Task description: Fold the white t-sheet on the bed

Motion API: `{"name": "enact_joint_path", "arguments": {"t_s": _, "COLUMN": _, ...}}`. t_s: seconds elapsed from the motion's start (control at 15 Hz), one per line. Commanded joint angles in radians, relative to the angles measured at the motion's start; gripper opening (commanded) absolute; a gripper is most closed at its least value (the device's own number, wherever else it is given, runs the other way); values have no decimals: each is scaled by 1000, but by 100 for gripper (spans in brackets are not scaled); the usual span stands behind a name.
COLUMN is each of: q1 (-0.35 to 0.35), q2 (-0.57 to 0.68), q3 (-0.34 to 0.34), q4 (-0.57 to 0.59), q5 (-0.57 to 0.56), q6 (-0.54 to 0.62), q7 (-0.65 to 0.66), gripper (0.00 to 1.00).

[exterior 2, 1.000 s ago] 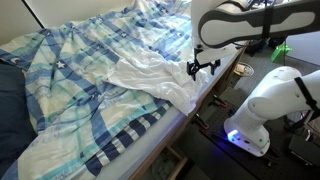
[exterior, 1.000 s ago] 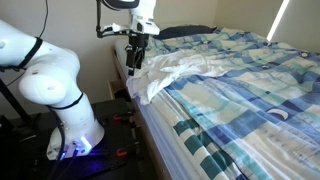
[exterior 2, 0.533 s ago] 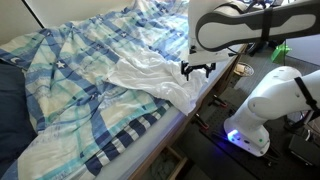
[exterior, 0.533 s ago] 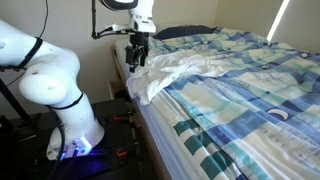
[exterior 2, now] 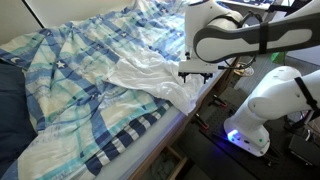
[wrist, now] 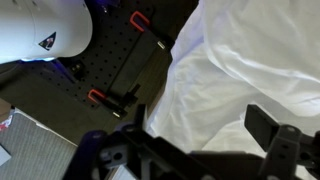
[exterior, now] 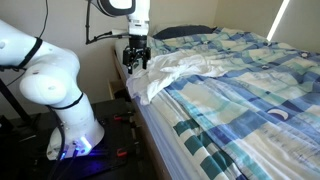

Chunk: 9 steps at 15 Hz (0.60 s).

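Two fingers (wrist: 270, 125), spread wide and empty, hover over the hanging hem of the crumpled sheet (exterior: 180, 68), likely placed to pinch it for folding; the sheet lies bunched along the surface's (exterior: 250, 80) near edge.

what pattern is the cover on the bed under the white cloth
The soft fabric bed cover is a blue-and-white plaid check, clearest in an exterior view.

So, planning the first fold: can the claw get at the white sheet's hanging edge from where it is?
Probably yes. The claw hovers open just above the white sheet where it drapes over the side of the bed, and nothing appears to lie between them.
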Motion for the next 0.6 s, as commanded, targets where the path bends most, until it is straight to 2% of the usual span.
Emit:
{"name": "enact_joint_path", "arguments": {"t_s": 0.0, "q1": 15, "q2": 25, "q3": 8, "q4": -13, "q5": -3, "q6": 61, "q7": 91, "gripper": 100}}
{"name": "enact_joint_path", "arguments": {"t_s": 0.53, "q1": 62, "q2": 59, "q3": 38, "q4": -20, "q5": -28, "q6": 249, "q7": 141, "gripper": 100}}
